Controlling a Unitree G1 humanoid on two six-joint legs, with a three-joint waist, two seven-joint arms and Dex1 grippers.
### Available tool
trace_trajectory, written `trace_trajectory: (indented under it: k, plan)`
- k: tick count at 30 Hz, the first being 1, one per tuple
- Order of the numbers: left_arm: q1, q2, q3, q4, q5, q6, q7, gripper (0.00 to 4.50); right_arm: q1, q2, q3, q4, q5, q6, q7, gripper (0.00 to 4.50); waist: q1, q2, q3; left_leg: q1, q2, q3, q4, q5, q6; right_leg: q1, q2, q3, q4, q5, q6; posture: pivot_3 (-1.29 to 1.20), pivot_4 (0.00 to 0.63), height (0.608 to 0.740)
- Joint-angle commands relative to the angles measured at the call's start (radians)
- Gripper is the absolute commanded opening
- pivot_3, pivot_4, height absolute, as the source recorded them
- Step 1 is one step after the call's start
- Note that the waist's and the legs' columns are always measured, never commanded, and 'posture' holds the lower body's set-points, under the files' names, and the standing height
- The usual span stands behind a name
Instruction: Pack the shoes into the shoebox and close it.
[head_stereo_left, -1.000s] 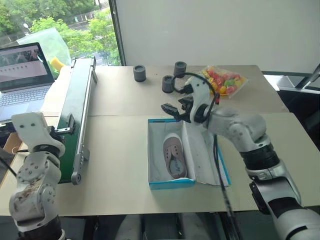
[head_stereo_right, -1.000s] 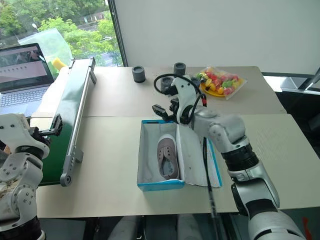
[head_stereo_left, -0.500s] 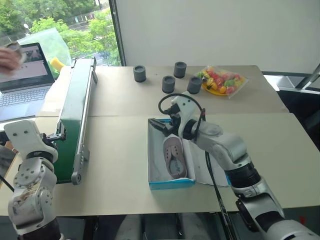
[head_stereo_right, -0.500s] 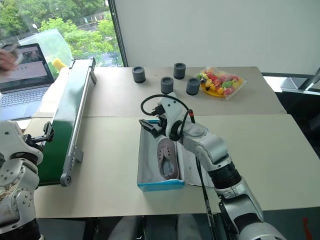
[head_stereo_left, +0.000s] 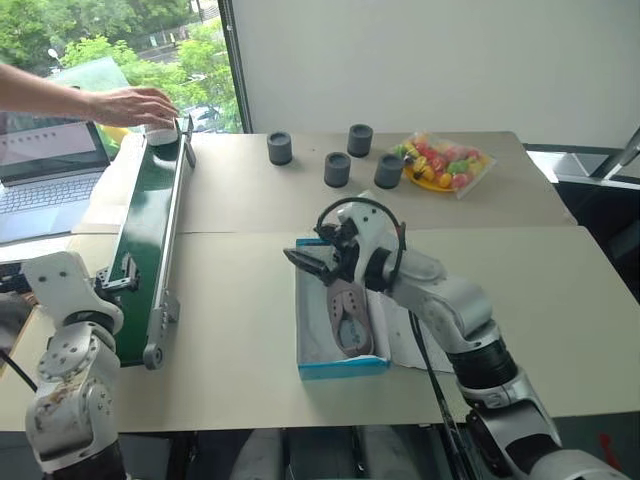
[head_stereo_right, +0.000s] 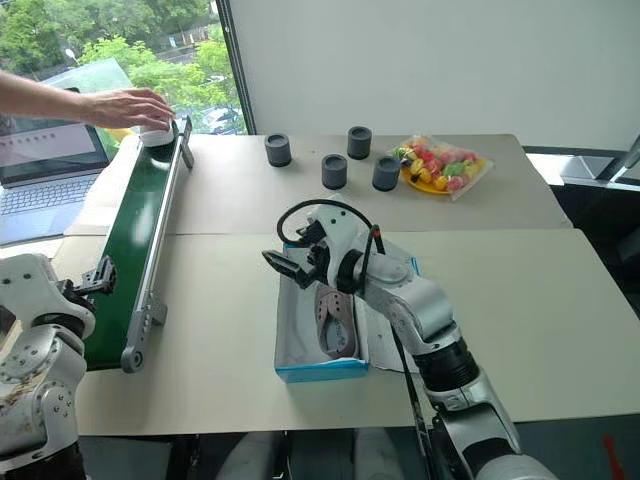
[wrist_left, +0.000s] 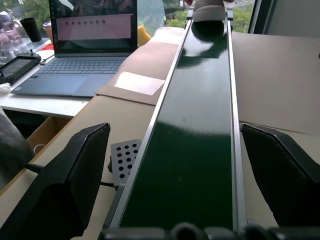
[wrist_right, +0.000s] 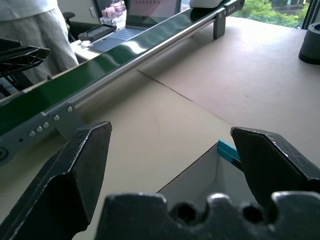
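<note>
The turquoise shoebox (head_stereo_left: 345, 368) lies open mid-table, its lid (head_stereo_left: 425, 340) flat to the right. One grey shoe (head_stereo_left: 350, 315) lies inside it. My right gripper (head_stereo_left: 312, 264) hovers open over the box's far left corner (wrist_right: 226, 150), holding nothing. A second shoe (head_stereo_right: 158, 137) sits at the far end of the green conveyor belt under a person's hand (head_stereo_left: 130, 105); the left wrist view also shows this shoe (wrist_left: 209, 10). My left gripper (wrist_left: 172, 130) is open at the belt's near end, one finger on each side of the belt.
The long green conveyor (head_stereo_left: 150, 230) runs along the table's left side. A laptop (head_stereo_left: 45, 170) stands beyond it. Four grey cylinders (head_stereo_left: 337, 168) and a bag of coloured sweets (head_stereo_left: 445, 162) sit at the back.
My right gripper has swung left and towards me, from past the box's far edge to its far left corner. A person's hand has reached in over the belt's far end. My left gripper has sunk slightly.
</note>
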Motion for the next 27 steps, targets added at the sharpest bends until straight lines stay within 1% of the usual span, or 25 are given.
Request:
trace_trajectory:
  k: [1,4,8,12,15,18,24,27]
  plan:
    - [-0.018,0.006,-0.012,-0.011,0.013,-0.009,0.001,4.50,-0.007,-0.017,0.008,-0.055,-0.049,-0.081,0.063,4.49,0.000,0.000,0.000,0.000,0.000,0.000,0.000,0.000,0.000,0.000,0.000,0.000,0.000,0.000,0.000,0.00,0.150,0.740]
    - [-0.023,0.005,-0.022,-0.004,0.011,-0.005,0.000,4.50,0.002,-0.037,0.007,-0.075,-0.051,-0.087,0.122,4.49,-0.001,0.000,0.000,0.000,0.000,0.000,0.000,0.000,0.000,0.000,0.000,0.000,0.000,0.000,0.000,0.00,0.150,0.740]
    - [-0.023,0.006,-0.028,0.013,0.008,-0.008,-0.006,4.50,0.010,-0.049,0.016,-0.097,-0.061,-0.077,0.161,4.49,-0.001,0.000,0.000,0.000,0.000,0.000,0.000,0.000,0.000,0.000,0.000,0.000,0.000,0.000,0.000,0.00,0.150,0.740]
    - [-0.034,0.017,-0.042,0.021,-0.001,0.024,-0.016,4.50,0.024,-0.043,0.017,-0.124,-0.071,-0.057,0.157,4.49,0.001,0.000,0.000,0.000,0.000,-0.001,0.000,0.000,0.000,0.000,0.000,0.000,0.000,0.000,0.000,0.00,0.150,0.740]
    - [-0.051,0.021,-0.034,0.017,-0.011,0.065,-0.010,4.50,0.033,-0.036,0.011,-0.145,-0.067,-0.032,0.144,4.49,0.001,0.000,0.000,0.000,0.000,-0.001,0.000,0.000,0.000,0.000,0.000,0.000,0.000,0.000,0.000,0.00,0.150,0.740]
    - [-0.071,0.042,-0.022,0.029,-0.015,0.102,-0.016,4.50,0.038,-0.031,0.017,-0.181,-0.048,-0.019,0.165,4.49,0.001,0.000,0.000,0.000,0.000,-0.001,0.000,0.000,0.000,0.000,0.000,0.000,0.000,0.000,0.000,0.00,0.150,0.740]
    - [-0.101,0.058,-0.037,0.062,-0.010,0.121,-0.037,4.50,0.076,-0.091,0.063,-0.206,-0.072,-0.077,0.277,4.49,0.002,0.000,0.000,0.000,0.000,-0.001,0.000,0.000,0.000,0.000,0.000,0.000,0.000,0.000,0.000,0.00,0.150,0.740]
    - [-0.103,0.056,-0.034,0.069,-0.008,0.122,-0.038,4.50,0.086,-0.105,0.078,-0.204,-0.089,-0.101,0.306,4.49,0.000,0.000,0.000,0.000,0.000,-0.001,0.000,0.000,0.000,0.000,0.000,0.000,0.000,0.000,0.000,0.00,0.150,0.740]
